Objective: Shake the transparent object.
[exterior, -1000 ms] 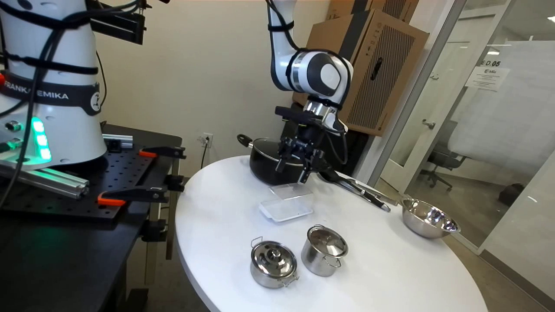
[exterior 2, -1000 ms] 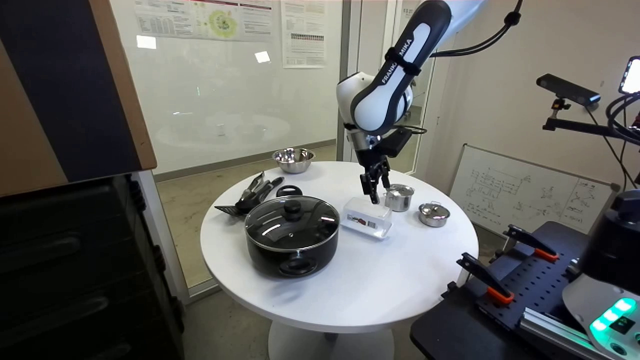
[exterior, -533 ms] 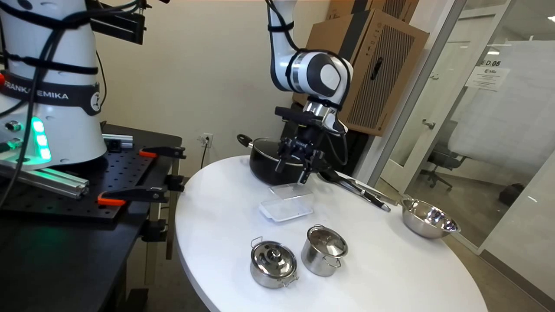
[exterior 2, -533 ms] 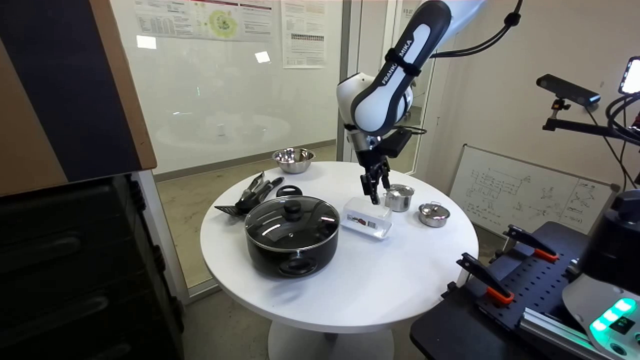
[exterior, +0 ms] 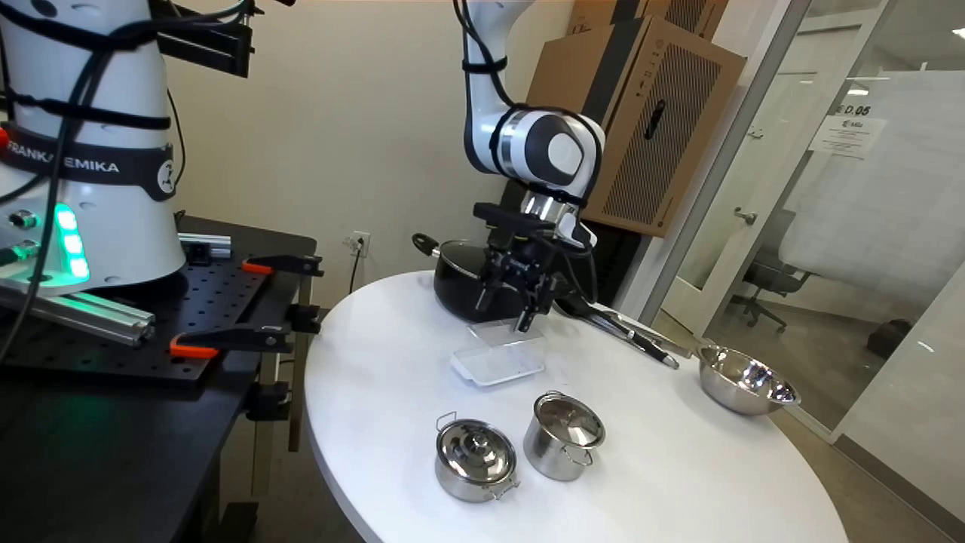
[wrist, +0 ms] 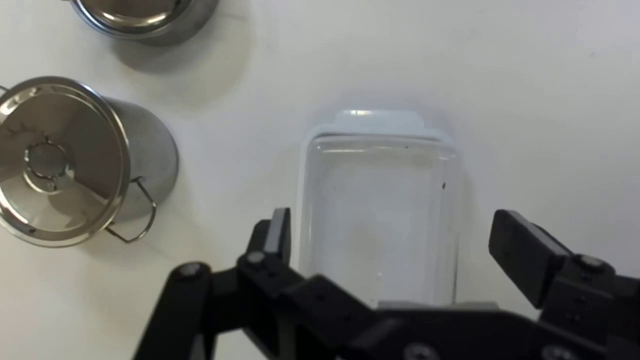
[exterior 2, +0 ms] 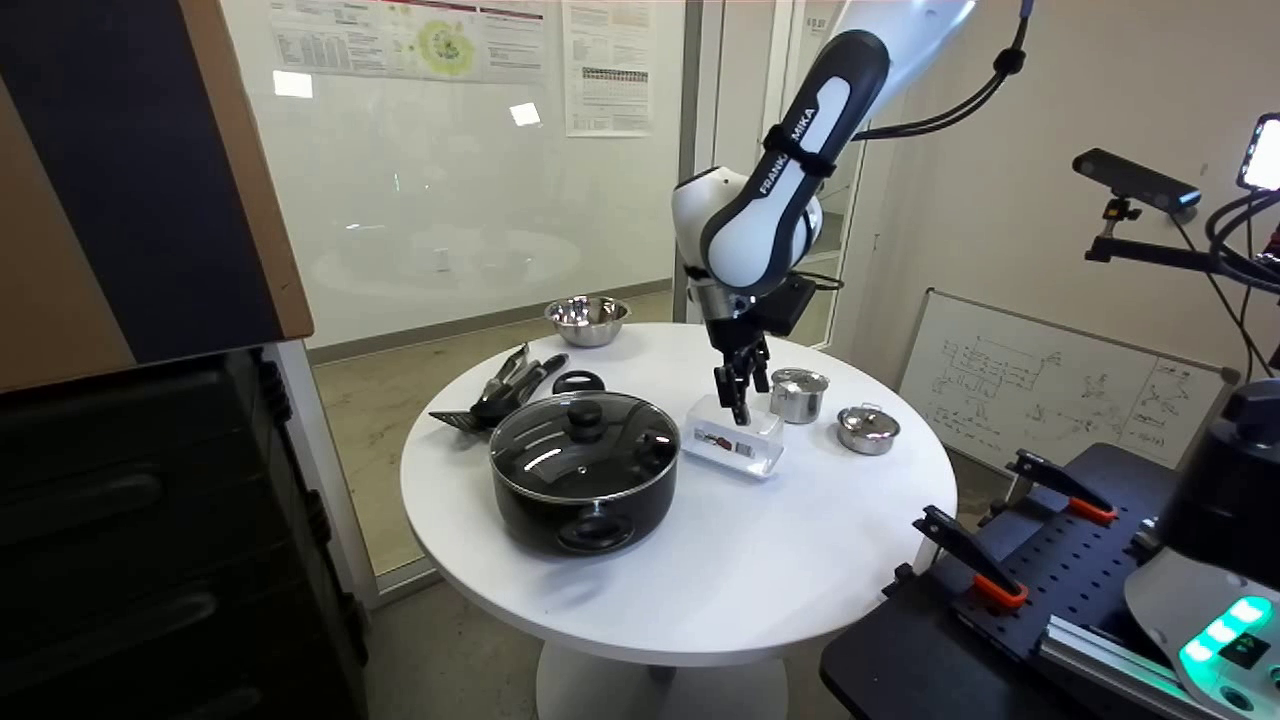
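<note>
The transparent object (exterior: 496,365) is a clear plastic box on a whitish base, resting on the table. In an exterior view its side carries a printed label (exterior 2: 723,443). In the wrist view the clear box (wrist: 375,200) lies lengthwise between my fingers, its near end hidden behind the gripper. My gripper (wrist: 392,231) is open and empty, with one finger (wrist: 280,235) close beside the box's left edge and the other well off its right edge. In both exterior views the gripper (exterior: 502,317) (exterior 2: 750,402) points down over the box; whether a finger touches it cannot be told.
A black lidded pot (exterior 2: 585,480) stands close beside the box. Two small lidded steel pots (exterior: 564,436) (exterior: 475,460) stand on the box's other side. Black utensils (exterior 2: 510,390) and a steel bowl (exterior 2: 587,320) lie farther off on the round white table (exterior 2: 780,560).
The arm and gripper have moved down toward the box, mostly in the last half second. The gripper stays open. The box and the other objects have not moved.
</note>
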Action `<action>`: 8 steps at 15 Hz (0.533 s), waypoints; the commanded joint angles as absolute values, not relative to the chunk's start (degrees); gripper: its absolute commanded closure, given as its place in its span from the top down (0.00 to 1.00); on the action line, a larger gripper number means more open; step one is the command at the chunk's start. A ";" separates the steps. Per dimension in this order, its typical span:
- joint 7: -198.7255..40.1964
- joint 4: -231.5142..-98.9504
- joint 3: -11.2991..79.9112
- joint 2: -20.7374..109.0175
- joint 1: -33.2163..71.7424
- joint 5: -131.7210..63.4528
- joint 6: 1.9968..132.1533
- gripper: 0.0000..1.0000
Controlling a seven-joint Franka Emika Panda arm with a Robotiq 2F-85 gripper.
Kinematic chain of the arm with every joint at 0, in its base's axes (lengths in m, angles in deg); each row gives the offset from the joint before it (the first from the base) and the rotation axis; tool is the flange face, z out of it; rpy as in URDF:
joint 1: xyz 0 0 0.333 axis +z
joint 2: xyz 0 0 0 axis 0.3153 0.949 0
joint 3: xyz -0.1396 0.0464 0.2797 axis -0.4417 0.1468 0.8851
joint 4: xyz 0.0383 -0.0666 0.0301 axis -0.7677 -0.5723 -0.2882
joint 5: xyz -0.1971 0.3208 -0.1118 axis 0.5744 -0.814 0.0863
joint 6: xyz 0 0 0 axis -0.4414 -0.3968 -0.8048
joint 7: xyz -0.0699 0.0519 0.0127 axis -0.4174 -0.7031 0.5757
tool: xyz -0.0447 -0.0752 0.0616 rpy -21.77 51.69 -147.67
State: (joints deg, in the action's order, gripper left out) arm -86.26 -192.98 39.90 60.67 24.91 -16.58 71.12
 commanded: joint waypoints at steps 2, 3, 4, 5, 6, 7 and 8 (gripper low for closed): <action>-87.72 -190.87 39.20 62.57 25.60 -15.93 73.14 1.00; -87.94 -190.63 39.16 62.76 25.63 -15.85 73.21 1.00; -88.11 -190.38 39.09 62.96 25.67 -15.81 73.17 1.00; -88.34 -190.12 39.05 63.18 25.68 -15.78 73.09 1.00; -88.49 -189.90 38.93 63.42 25.71 -15.66 73.13 1.00; -88.57 -189.63 38.83 63.72 25.72 -15.63 73.10 1.00; -88.60 -189.35 38.69 64.02 25.75 -15.54 73.09 1.00</action>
State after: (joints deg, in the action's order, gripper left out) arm -87.72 -191.10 39.79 62.33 25.00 -16.57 72.28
